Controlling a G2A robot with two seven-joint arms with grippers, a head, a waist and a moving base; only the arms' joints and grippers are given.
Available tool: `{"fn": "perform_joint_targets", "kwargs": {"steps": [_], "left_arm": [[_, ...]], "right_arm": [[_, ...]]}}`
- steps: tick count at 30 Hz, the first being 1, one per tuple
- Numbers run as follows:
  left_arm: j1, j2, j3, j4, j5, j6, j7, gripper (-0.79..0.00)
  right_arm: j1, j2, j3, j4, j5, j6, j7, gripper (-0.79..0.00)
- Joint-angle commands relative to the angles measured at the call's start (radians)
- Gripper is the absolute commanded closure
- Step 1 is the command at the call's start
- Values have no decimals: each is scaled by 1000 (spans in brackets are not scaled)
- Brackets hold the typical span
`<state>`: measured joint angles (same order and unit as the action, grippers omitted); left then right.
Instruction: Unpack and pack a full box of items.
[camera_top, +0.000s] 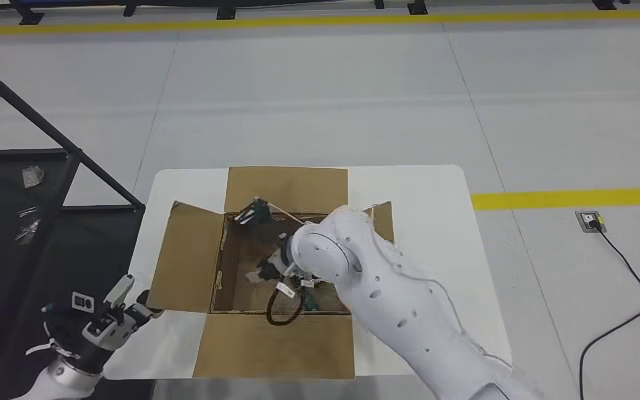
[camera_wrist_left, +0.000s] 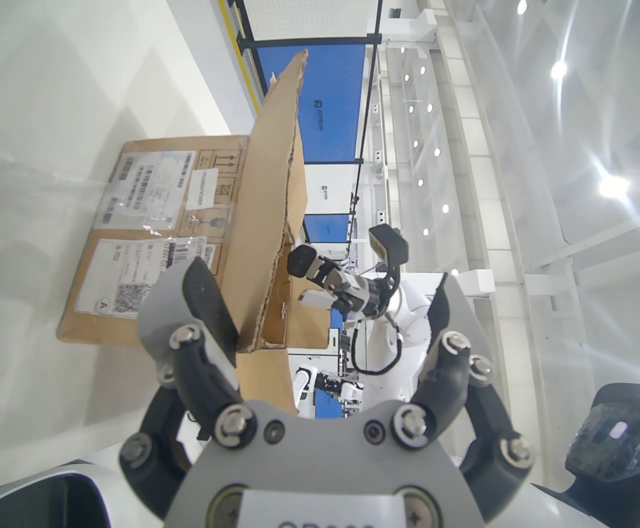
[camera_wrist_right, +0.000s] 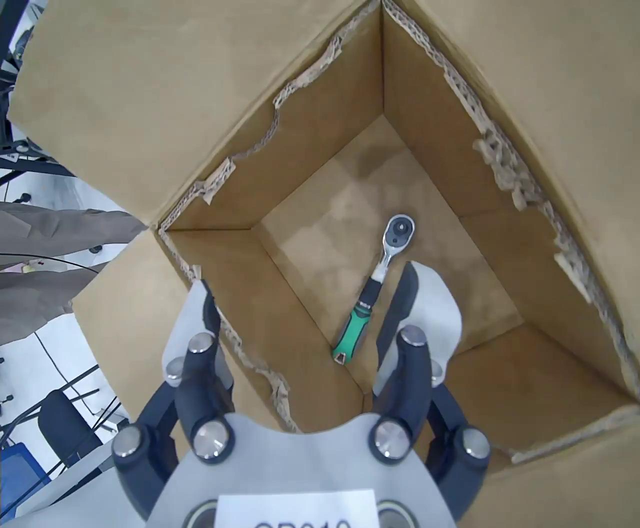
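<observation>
Bright, even overhead light. In the left wrist view, ceiling lamps (camera_wrist_left: 614, 186) flare into streaks and straight lines bow near edges. Soft shadow on the box (camera_wrist_right: 340, 215) floor.

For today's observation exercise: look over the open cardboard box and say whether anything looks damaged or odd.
Yes. The cardboard box has torn, ragged edges along its inner rim, where clean folds would be expected. The ratchet wrench on its floor looks intact.

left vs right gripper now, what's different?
Place: the right gripper hangs over the open box; the left gripper sits outside it, by a flap. Aim: the right gripper faces the ratchet wrench on the box floor; the left gripper faces the flap's edge. Both are open and empty.
</observation>
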<state>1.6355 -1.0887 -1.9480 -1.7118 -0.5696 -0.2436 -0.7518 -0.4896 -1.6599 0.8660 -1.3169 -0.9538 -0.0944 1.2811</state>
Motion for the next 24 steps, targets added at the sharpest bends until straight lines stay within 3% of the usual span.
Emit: {"fn": "perform_joint_targets", "kwargs": {"steps": [1,11,16,24], "left_arm": [[4,0,4,-14,6,-1,4,-785],[-1,-1,41,-92,50,13,4,-785],[-35,0,88,-113,79,42,-4,-785],[-98,2,176,-131,121,79,-31,-785]], "right_arm": [[-16,3,5,-39,-10,4,7,-785],[-34,6,24,-44,5,3,-31,-785],[-101,33,167,-173,142,-71,-59,-785],[-291,89,439,-452,389,-182,-24,-785]]}}
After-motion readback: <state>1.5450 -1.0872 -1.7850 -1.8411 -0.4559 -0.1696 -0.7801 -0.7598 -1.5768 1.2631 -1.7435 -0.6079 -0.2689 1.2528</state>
